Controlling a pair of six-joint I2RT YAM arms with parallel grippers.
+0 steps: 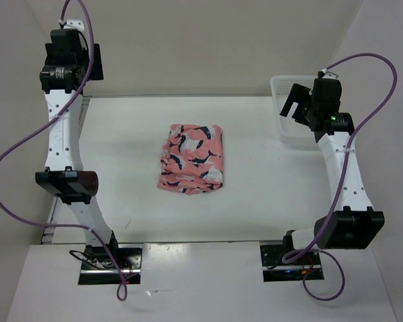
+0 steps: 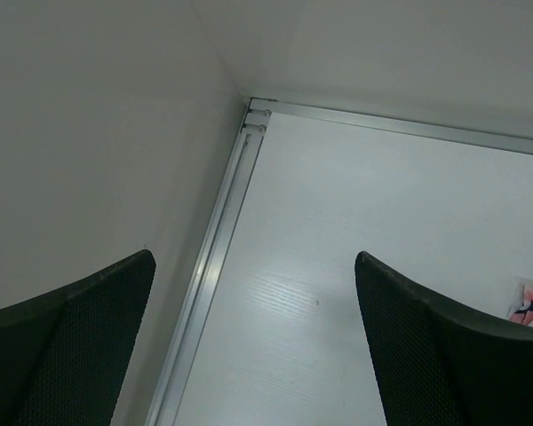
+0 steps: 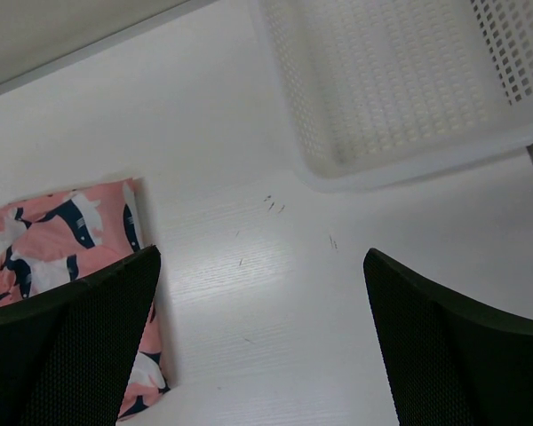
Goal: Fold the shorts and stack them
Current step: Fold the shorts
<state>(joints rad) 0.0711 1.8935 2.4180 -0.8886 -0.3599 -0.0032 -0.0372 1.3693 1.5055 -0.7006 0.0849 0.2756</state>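
You had the shorts lying about in the middle of the desk, folded into a roughly square bundle with a few rumpled folds along its left side. Neither claw touched them. Your left claw hung high over the far left corner of the desk, its two fingers spread wide with nothing between them. Its wrist camera looked down on the metal rail along the left edge and caught only a sliver of the shorts at the frame's right border. Your right claw hovered near the far right corner, just at the near side of the white mesh basket, which sat by the right edge with nothing visible in the part shown. That claw also gaped open and held nothing. From its wrist camera, the shorts lay off to the left and the basket up to the right, with bare desk between them. Both claws were well apart from the shorts.
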